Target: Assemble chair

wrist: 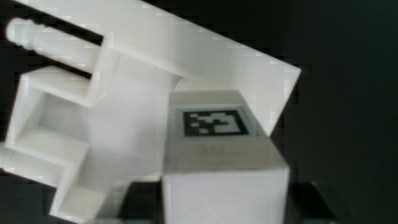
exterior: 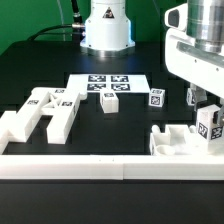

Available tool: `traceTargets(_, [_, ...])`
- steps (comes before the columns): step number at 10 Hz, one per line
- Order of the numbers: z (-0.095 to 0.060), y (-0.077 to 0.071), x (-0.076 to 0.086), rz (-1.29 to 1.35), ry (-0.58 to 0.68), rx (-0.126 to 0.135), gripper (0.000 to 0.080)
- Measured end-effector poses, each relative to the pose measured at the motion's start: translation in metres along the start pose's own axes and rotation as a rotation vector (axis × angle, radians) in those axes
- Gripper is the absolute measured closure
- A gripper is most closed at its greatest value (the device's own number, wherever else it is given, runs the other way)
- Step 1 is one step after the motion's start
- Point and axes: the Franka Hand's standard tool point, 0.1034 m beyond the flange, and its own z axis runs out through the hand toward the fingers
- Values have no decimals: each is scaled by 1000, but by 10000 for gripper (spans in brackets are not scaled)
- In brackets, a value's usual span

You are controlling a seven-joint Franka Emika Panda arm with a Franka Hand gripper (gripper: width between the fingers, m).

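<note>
The chair is in loose white parts. My gripper (exterior: 207,110) hangs at the exterior view's right, shut on a tagged white block (exterior: 209,124). The block sits just above the boxy seat part (exterior: 180,146) by the front wall. In the wrist view the block (wrist: 221,150) fills the space between my gripper's (wrist: 222,208) dark jaws, tag facing the camera. The seat part (wrist: 80,110), with two round pegs at one end, lies right below it. I cannot tell whether block and seat touch. One H-shaped frame lies at the exterior view's left.
The marker board (exterior: 108,84) lies in the middle in front of the robot base (exterior: 106,30). Small tagged blocks stand near it (exterior: 109,103), (exterior: 157,98), (exterior: 190,96). A long white border wall (exterior: 100,166) runs along the front edge.
</note>
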Motion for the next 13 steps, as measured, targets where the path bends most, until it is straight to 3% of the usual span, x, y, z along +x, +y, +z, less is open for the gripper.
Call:
traceTargets(1, [0, 0, 0, -2, 0, 0, 335])
traceTargets(2, [0, 0, 0, -39, 0, 0, 335])
traceTargets(3, [0, 1, 0, -85, 0, -2, 197])
traceTargets(5, [0, 0, 0, -305, 2, -2, 157])
traceTargets(13, [2, 2, 4, -973, 0, -6, 151])
